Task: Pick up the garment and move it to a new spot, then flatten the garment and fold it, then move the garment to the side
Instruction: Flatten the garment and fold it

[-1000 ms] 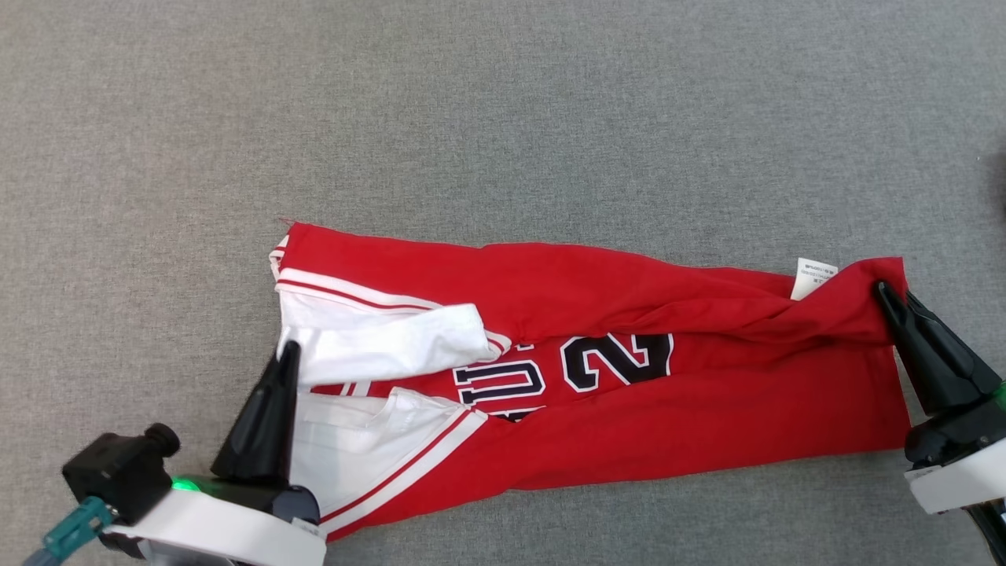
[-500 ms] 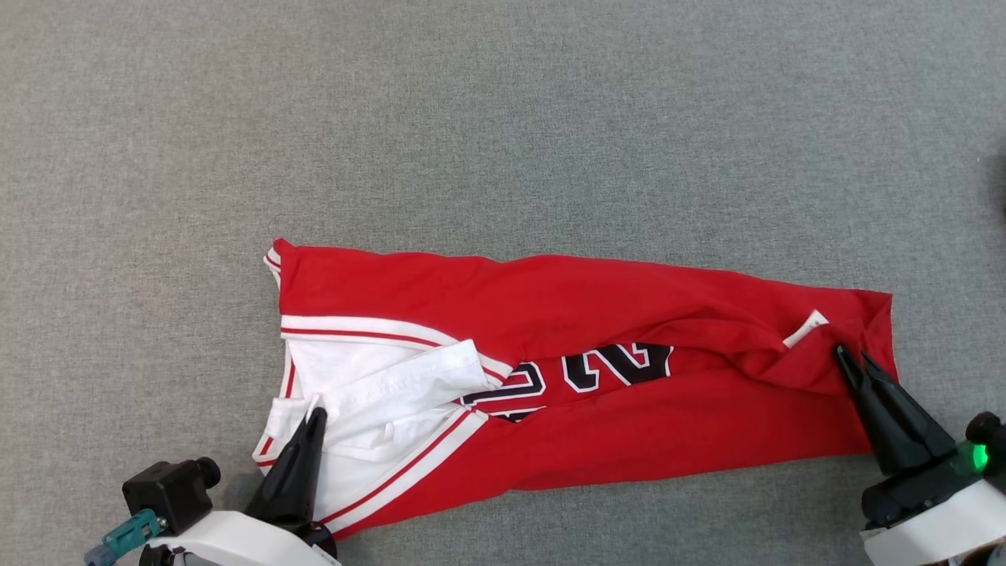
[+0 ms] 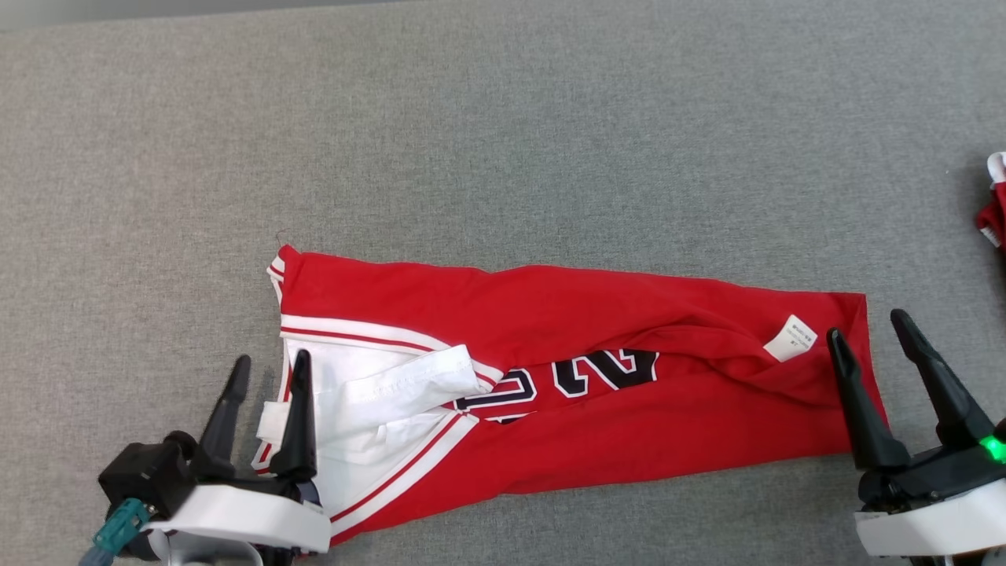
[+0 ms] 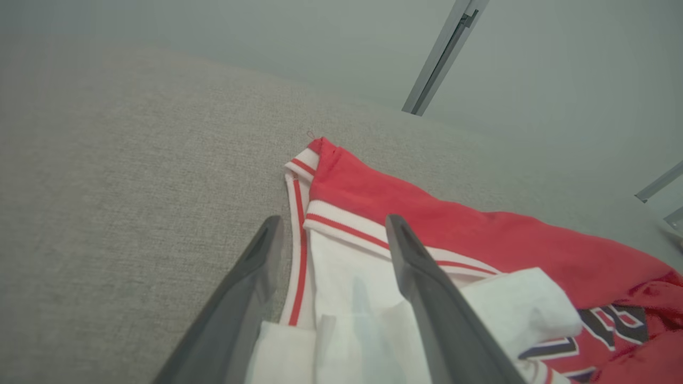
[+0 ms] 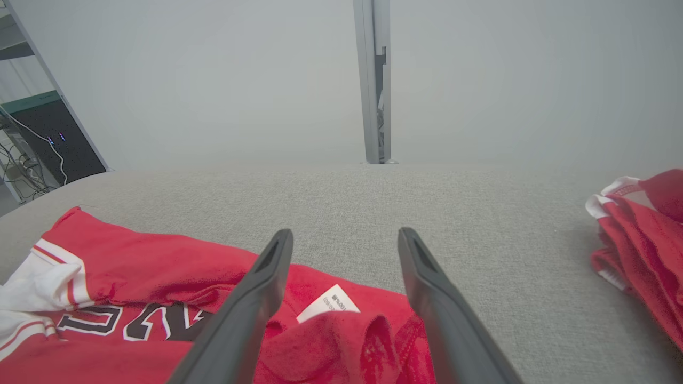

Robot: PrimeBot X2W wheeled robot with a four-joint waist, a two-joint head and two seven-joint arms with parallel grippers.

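Both jaws wide apart, empty, straddling opposite ends of garment [image 3: 629, 424].

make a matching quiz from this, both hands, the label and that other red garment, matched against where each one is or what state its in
1 left hand
2 right hand
3 label
4 second garment

a at the head view's far right edge
b open, at the plain red end of the jersey
c white, lying on red fabric
d open, at the jersey's white-trimmed end

Pairs: 1-d, 2-b, 3-c, 4-a
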